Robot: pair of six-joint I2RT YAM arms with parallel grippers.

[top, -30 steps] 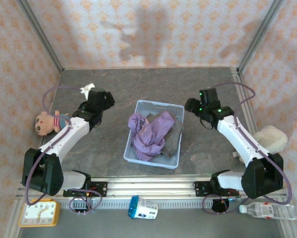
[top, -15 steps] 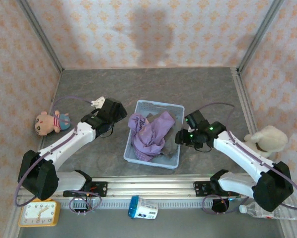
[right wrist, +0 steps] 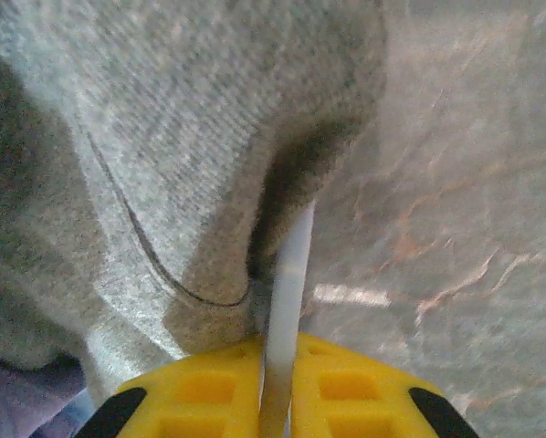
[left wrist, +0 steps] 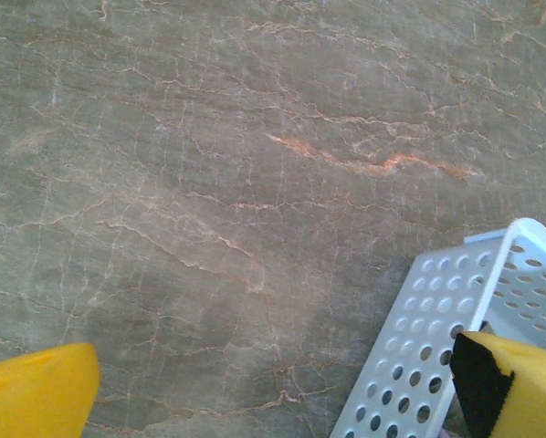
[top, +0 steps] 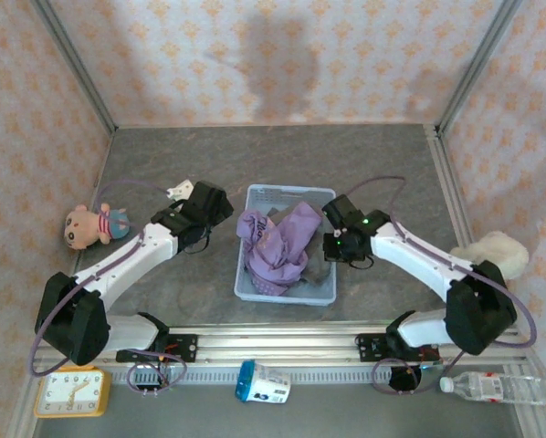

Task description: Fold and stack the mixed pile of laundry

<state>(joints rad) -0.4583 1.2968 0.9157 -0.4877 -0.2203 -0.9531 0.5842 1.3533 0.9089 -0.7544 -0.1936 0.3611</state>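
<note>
The mixed laundry pile lies in a light blue mesh basket (top: 289, 191) at mid-table: a lilac shirt (top: 271, 242) on the left and grey-brown trousers (top: 317, 272) on the right. My right gripper (top: 333, 245) is at the basket's right wall. In the right wrist view its yellow fingers (right wrist: 275, 383) are shut on the thin basket wall (right wrist: 287, 274), with the trousers (right wrist: 163, 164) draped just inside and a bit of shirt (right wrist: 17, 401) below. My left gripper (top: 220, 208) hangs open beside the basket's far left corner (left wrist: 437, 338), its fingers (left wrist: 273, 388) wide over bare table.
A pink plush doll (top: 90, 225) lies at the left edge and a white plush (top: 497, 251) at the right edge. A clock (top: 72, 392), a cup (top: 262, 381) and a bottle (top: 492, 388) sit beyond the front rail. Patterned walls enclose three sides.
My right arm swung left to the basket's right wall and its jaws closed on it; the basket shifted a little. The left arm came up to the basket's left corner, then held still.
</note>
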